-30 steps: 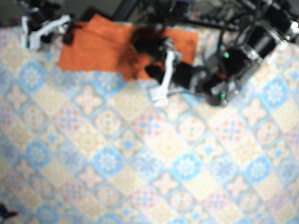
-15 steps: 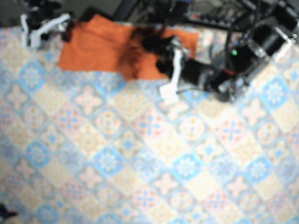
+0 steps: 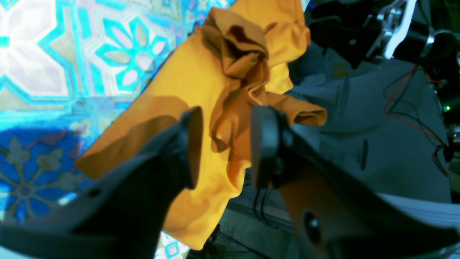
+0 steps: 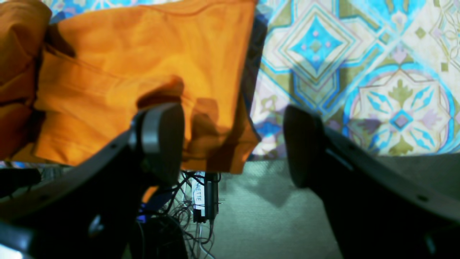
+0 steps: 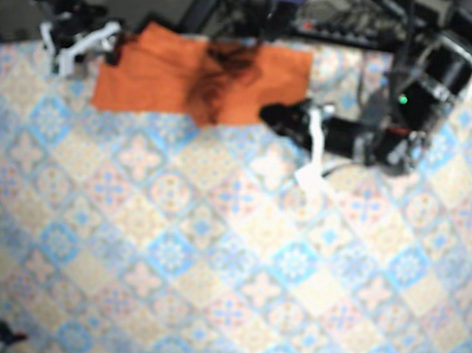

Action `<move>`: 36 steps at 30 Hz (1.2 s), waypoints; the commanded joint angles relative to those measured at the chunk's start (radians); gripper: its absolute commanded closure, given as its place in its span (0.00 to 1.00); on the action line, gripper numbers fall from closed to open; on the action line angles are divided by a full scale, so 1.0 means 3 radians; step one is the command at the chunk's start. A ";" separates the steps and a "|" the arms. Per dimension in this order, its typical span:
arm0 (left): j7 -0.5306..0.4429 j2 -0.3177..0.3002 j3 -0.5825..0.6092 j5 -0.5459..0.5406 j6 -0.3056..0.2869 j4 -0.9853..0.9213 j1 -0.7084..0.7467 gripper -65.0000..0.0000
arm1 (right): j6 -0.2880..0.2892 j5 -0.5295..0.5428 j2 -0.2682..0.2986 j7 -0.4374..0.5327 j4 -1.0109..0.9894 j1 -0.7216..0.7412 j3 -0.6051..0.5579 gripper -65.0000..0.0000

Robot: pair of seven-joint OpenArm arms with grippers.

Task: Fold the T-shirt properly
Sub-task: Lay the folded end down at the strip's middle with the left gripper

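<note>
Blue-and-cream patterned tablecloth (image 5: 207, 268) fills the near side for us. Further back, our left gripper (image 3: 224, 144) sits unclenched, holding nothing, just off the orange T-shirt (image 5: 162, 77), which lies bunched along the far edge. Our right gripper (image 4: 233, 144) gapes wide by its other corner.

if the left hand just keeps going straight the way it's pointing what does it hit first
Most likely the bunched folds of the orange shirt, which lie straight ahead of the left hand, in line with its open gap. Depth is unclear, so how soon is hard to say.
</note>
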 commanded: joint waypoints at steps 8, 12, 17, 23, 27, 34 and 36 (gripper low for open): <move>-0.0024 0.0000 0.0192 0.0112 -0.0022 0.0051 -0.0006 1.00 | 0.0020 0.0037 0.0023 0.0056 0.0043 -0.0016 0.0014 0.36; -0.0014 0.0082 0.0192 0.0148 -0.0016 0.0051 -0.0016 1.00 | 0.0020 0.0037 0.0023 0.0056 0.0043 -0.0016 0.0014 0.36; -0.0029 0.0102 0.0299 0.0148 -0.0016 0.0041 -0.0037 1.00 | 0.0020 0.0037 0.0023 0.0061 0.0043 -0.0016 0.0014 0.36; -0.0034 0.0194 0.0427 0.0209 -0.0016 0.0036 -0.0037 1.00 | 0.0020 0.0037 0.0023 0.0061 0.0043 -0.0016 0.0014 0.36; -0.0019 0.0317 0.0463 0.0393 -0.0016 0.0036 -0.0037 1.00 | 0.0020 0.0037 0.0018 0.0061 0.0043 -0.0016 0.0014 0.36; -0.0014 0.0567 0.0463 0.0577 -0.0016 0.0031 -0.0037 1.00 | 0.0020 0.0037 0.0013 0.0061 0.0043 -0.0021 0.0014 0.36; -0.0014 0.0639 0.0463 0.0583 -0.0016 -0.0020 -0.0037 1.00 | 0.0020 0.0037 0.0013 0.0061 0.0043 -0.0021 0.0014 0.36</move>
